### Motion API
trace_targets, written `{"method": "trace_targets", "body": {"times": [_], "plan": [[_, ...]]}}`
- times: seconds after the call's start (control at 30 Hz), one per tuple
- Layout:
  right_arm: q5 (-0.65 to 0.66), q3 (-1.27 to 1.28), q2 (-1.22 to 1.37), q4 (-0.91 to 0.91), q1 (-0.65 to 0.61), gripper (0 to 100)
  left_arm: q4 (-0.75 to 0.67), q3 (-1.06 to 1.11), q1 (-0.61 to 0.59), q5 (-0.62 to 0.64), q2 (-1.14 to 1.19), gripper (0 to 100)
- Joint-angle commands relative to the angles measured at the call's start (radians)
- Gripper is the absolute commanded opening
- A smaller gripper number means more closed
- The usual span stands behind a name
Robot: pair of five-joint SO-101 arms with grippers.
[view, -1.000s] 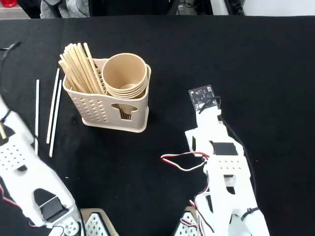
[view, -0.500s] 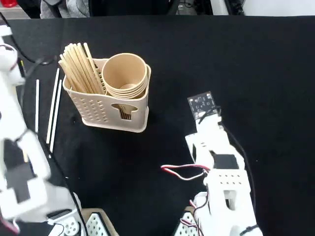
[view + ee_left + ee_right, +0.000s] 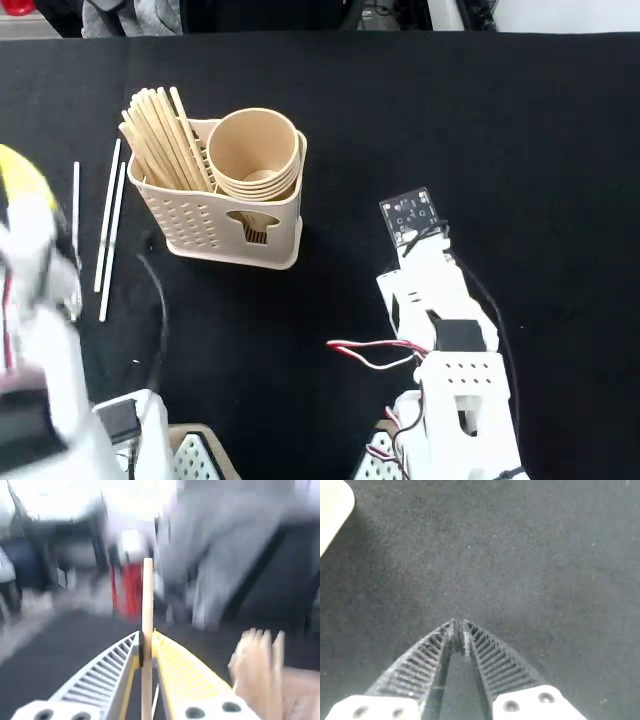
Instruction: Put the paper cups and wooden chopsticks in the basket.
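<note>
The beige basket (image 3: 222, 222) stands left of the table's middle. It holds a bundle of wooden chopsticks (image 3: 165, 140) and a stack of paper cups (image 3: 253, 150). Three loose chopsticks (image 3: 108, 228) lie on the black table to its left. My left gripper (image 3: 146, 636) is shut on one wooden chopstick (image 3: 147, 600), held upright and raised off the table, with the basket's chopstick bundle (image 3: 260, 662) off to one side. The left arm (image 3: 35, 300) is a blur at the left edge. My right gripper (image 3: 458, 630) is shut on nothing, low over bare table right of the basket.
The right arm (image 3: 440, 310) lies along the front right, red and white cables looping beside it. A basket corner (image 3: 332, 510) shows in the right wrist view. Arm bases sit at the front edge. Black table stretches to the right and back.
The left arm has swung fast along the left edge, lifting its gripper with the chopstick off the table. The right arm barely moved.
</note>
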Motion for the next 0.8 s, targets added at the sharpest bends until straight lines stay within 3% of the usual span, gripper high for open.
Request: {"method": "trace_targets", "body": {"times": [0.0, 0.13, 0.23, 0.43, 0.63, 0.77], "plan": [[0.008, -0.004, -0.015, -0.017, 0.012, 1.1, -0.109, 0.007, 0.127, 0.054, -0.072, 3], [0.008, -0.004, -0.015, -0.017, 0.012, 1.1, -0.181, -0.001, 0.344, 0.026, 0.009, 3], [0.008, -0.004, -0.016, -0.017, 0.012, 1.1, -0.209, -0.007, 0.429, 0.052, 0.143, 3], [0.008, -0.002, -0.019, -0.014, 0.012, 1.2, -0.476, -0.004, 0.361, 0.407, 0.219, 3], [0.008, -0.002, -0.019, -0.014, 0.012, 1.2, -0.744, 0.053, 0.352, 0.407, 0.262, 3], [0.008, -0.002, -0.019, -0.014, 0.012, 1.2, -0.838, 0.064, 0.351, 0.405, 0.324, 3]]}}
